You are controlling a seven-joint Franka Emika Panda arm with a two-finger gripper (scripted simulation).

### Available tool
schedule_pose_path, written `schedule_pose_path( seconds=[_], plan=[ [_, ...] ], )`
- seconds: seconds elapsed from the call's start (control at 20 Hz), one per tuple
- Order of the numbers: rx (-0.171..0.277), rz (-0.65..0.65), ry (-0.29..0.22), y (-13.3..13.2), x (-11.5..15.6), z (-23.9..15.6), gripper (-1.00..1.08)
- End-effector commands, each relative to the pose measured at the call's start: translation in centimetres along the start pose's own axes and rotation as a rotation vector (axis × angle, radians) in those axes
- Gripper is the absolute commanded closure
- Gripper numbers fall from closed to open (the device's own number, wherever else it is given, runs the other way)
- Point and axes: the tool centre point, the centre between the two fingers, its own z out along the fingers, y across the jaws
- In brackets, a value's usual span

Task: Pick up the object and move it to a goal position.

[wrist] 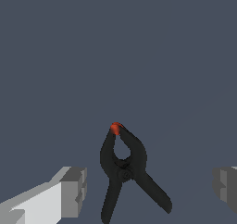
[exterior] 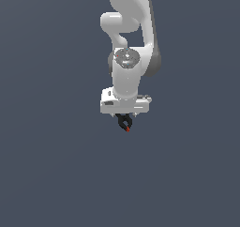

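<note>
The object [wrist: 124,167] is a black spring clamp with a small red tip [wrist: 115,128] and two splayed handles, lying on the plain dark grey surface. In the wrist view it sits between my two grey fingers [wrist: 73,190], which stand wide apart and touch neither side of it. My gripper [wrist: 148,186] is open. In the exterior view the white arm hangs straight down and the clamp [exterior: 124,122] shows as a small black shape with a red speck just under the hand; my gripper [exterior: 124,119] is right over it and its fingers are hard to make out there.
A uniform dark grey floor [exterior: 56,174] fills both views. No other objects, containers or edges show. No goal marker is visible.
</note>
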Motion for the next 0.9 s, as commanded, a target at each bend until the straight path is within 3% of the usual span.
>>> schedule_pose_path(
  seconds=[0.0,0.4,0.85],
  plan=[
    [0.000,0.000,0.000,0.0,0.0,0.0,-0.92],
    [0.010,0.073,-0.012,2.4,0.0,-0.3,-0.92],
    [0.008,0.056,-0.009,2.3,-0.3,0.2,-0.92]
  ],
)
